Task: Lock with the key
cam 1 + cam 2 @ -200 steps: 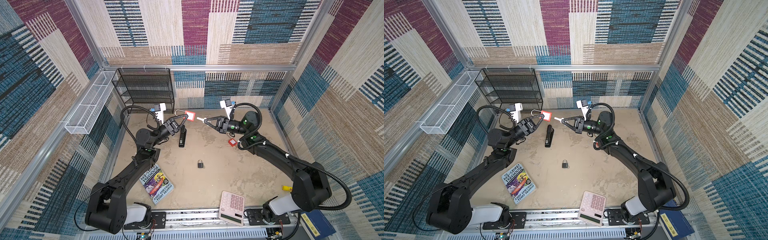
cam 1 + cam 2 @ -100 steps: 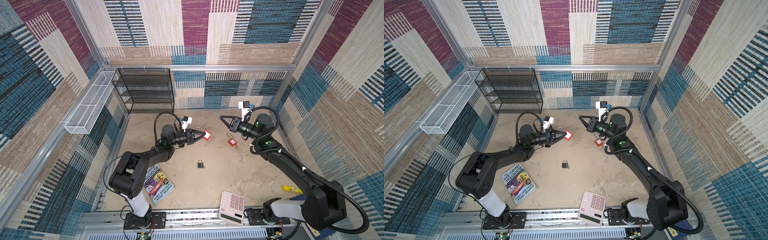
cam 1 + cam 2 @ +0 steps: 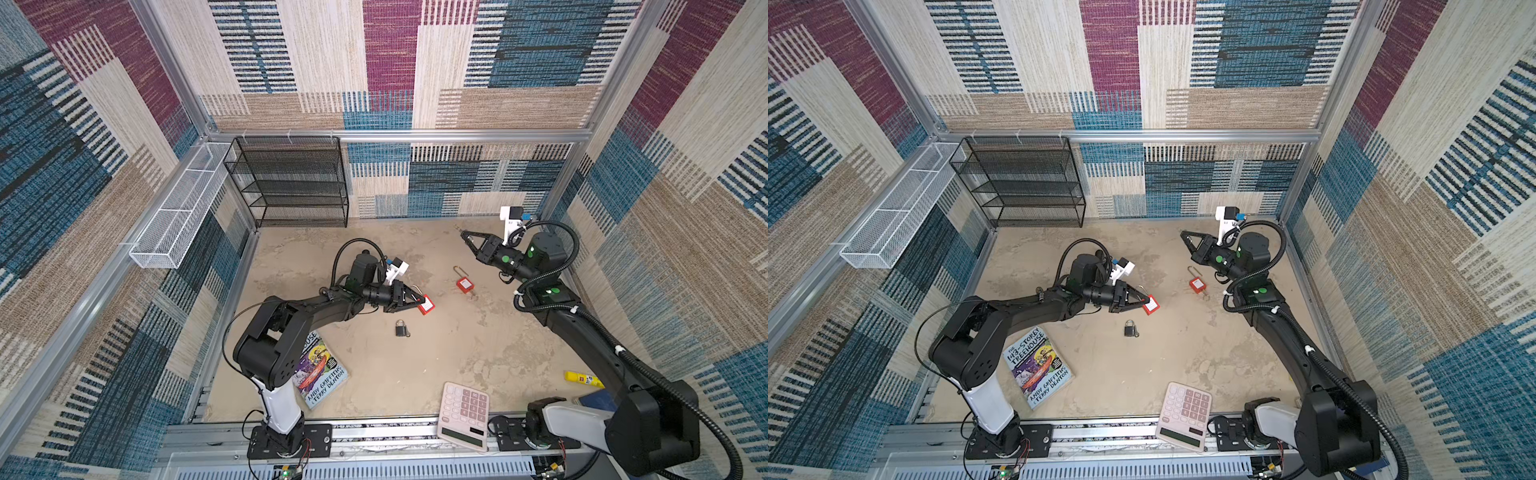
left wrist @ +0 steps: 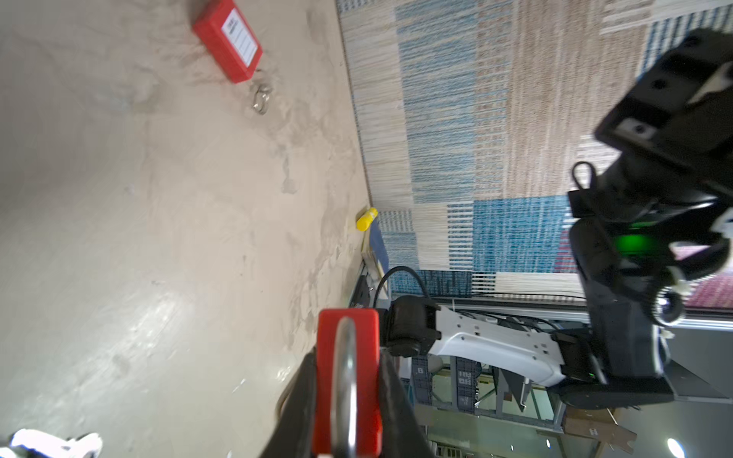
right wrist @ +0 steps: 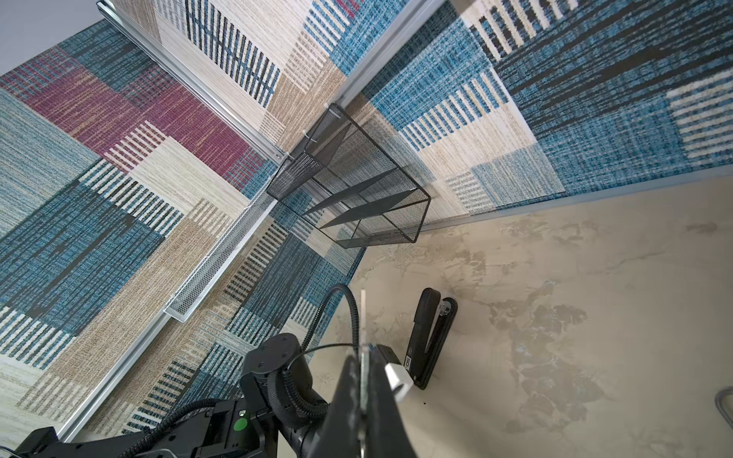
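Note:
My left gripper (image 3: 422,302) is shut on a red padlock (image 3: 427,307) and holds it low over the floor's middle. In the left wrist view the padlock (image 4: 347,349) sits between the jaws, its steel shackle facing the camera. My right gripper (image 3: 463,234) hangs raised at the back right, apart from the padlock. It is shut on the key (image 5: 362,313), whose thin metal blade sticks out past the fingertips. A second red padlock (image 3: 465,284) lies on the floor between the two grippers, with a key ring (image 4: 261,97) beside it.
A small dark padlock (image 3: 401,329) lies just in front of the left gripper. A book (image 3: 322,372), calculator (image 3: 464,409) and yellow glue stick (image 3: 582,379) lie near the front. A black mesh shelf (image 3: 291,183), white wire basket (image 3: 178,220) and black stapler (image 5: 430,337) are at the back left.
A second ago the two grippers were raised close together at the back. The left one has swung forward and down with the red padlock; the right one has drawn back to the right with the key.

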Tool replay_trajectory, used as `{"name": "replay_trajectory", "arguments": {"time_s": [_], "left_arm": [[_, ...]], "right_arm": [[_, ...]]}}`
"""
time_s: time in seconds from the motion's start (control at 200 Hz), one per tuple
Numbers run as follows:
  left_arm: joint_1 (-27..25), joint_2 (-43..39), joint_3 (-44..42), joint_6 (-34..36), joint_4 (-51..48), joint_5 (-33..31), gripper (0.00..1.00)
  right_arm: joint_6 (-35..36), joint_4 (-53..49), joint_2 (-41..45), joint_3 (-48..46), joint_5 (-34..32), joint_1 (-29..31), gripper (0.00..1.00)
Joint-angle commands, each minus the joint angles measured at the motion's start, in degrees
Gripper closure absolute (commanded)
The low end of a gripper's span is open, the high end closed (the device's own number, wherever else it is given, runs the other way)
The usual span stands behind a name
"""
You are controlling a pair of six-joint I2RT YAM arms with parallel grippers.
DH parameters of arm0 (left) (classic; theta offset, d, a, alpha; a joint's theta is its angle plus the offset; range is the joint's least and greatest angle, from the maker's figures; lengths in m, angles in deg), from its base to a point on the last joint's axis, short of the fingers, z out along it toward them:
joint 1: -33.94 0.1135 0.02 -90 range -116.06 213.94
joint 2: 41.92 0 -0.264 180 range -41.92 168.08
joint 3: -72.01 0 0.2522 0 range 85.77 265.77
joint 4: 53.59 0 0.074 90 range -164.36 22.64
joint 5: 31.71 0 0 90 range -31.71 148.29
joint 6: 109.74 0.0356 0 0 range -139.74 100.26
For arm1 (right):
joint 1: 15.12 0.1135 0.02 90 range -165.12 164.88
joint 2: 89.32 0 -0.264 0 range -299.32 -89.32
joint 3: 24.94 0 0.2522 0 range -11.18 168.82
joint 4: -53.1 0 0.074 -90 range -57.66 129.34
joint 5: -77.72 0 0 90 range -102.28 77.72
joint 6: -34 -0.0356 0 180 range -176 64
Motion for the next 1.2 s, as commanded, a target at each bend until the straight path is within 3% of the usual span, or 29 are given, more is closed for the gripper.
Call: {"name": "replay_trajectory", "arguments": {"time_s": [0.0, 0.1, 0.215, 0.466, 1.192], "left_arm": [[-1.4, 0.8, 3.4, 13.9, -17.6, -4.9, 1.0], [-3.3, 3.0, 8.6, 22.1, -29.2, -8.0, 1.0], [-3.9, 5.8, 10.7, 24.4, -30.7, -6.3, 1.0], [-4.3, 10.0, 16.6, 31.1, -41.1, -10.7, 1.0], [-4.9, 14.5, 19.5, 31.0, -39.3, -10.7, 1.0]], "right_arm": [[-0.7, 1.7, 0.1, -0.1, 0.8, -0.1, 1.0], [-0.5, 1.4, 0.3, -0.1, 0.9, -0.2, 1.0], [-0.7, 1.5, 0.2, -0.2, 1.0, -0.4, 1.0], [-0.4, 1.3, 0.4, -0.2, 1.3, -0.5, 1.0], [-1.2, 2.2, -0.7, -0.1, 2.7, -0.8, 1.0]]}}
